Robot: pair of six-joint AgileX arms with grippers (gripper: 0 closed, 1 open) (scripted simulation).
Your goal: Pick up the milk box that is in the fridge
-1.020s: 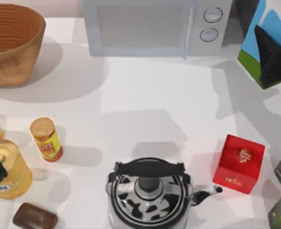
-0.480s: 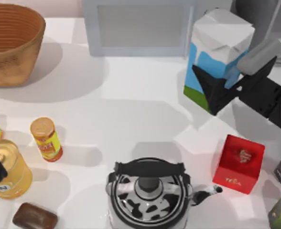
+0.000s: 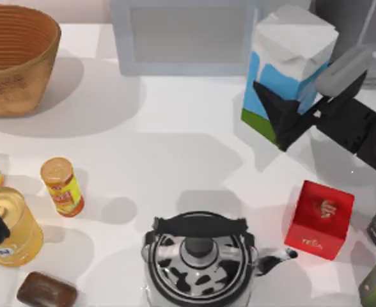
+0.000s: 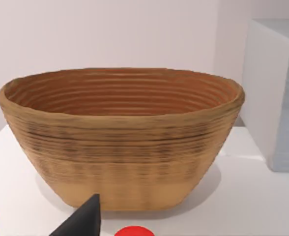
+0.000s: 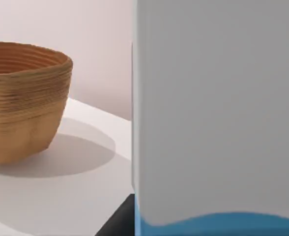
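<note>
Basket [image 3: 12, 57] far left; kettle [image 3: 201, 259] left of red box [image 3: 320, 219].

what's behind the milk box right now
In the top view, the milk box, gripped by the right gripper, covers the microwave's right end. The grey fridge stands behind it. The microwave's dials are hidden.

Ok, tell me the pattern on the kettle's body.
Black cow-style patches on white on the kettle, clearest in the top view.
</note>
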